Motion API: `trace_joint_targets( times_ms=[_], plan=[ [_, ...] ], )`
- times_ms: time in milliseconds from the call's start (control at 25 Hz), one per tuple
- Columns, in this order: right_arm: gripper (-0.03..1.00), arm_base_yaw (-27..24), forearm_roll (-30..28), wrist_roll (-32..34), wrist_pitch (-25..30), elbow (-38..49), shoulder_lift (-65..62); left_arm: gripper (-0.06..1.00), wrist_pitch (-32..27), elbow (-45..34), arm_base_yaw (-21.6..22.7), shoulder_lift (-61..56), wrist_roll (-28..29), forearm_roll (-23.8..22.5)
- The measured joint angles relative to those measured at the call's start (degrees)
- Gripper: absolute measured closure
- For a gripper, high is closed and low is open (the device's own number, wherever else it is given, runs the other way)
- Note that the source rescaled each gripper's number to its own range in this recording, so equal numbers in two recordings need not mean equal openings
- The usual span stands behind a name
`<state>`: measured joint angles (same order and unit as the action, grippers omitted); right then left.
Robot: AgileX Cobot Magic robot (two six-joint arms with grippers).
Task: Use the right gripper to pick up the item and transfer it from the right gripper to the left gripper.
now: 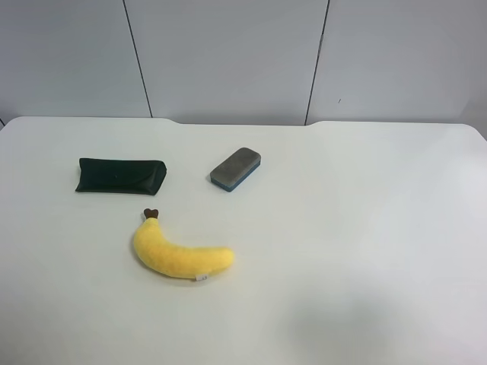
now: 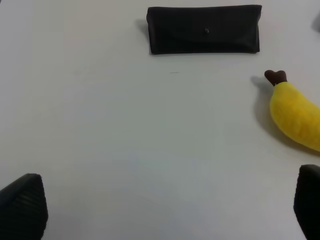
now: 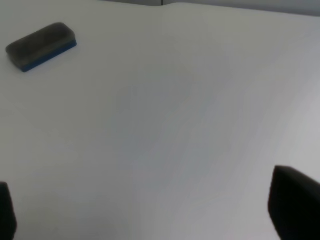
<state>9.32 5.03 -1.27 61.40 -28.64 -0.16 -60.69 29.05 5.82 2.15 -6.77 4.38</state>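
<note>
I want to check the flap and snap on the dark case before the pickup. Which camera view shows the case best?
The left wrist view: the dark case fills more of the picture there, seen from above with its flap edge and small snap clear. The exterior high view shows the case whole but smaller and at a slant. The right wrist view does not show it.

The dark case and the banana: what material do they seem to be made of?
The dark case: probably soft leather or imitation, matte blackish-green, with a fold-over flap and a small snap. The banana: plush fabric, fuzzy yellow surface, brown stem, small sewn tag.
</note>
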Motion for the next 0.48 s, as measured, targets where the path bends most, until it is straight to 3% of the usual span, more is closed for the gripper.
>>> trace_joint_targets(
  times_ms=[120,320,480],
  plan=[
    [-0.03,-0.76,0.00,0.00,0.00,0.00,0.00,-0.06,0.00,0.00,0.00,0.00,0.00,0.00],
    [-0.03,-7.12,0.00,0.00,0.00,0.00,0.00,-0.06,0.05,0.00,0.00,0.00,0.00,0.00],
    [-0.03,-8.18,0.00,0.00,0.00,0.00,0.00,-0.06,0.05,0.00,0.00,0.00,0.00,0.00]
  ],
)
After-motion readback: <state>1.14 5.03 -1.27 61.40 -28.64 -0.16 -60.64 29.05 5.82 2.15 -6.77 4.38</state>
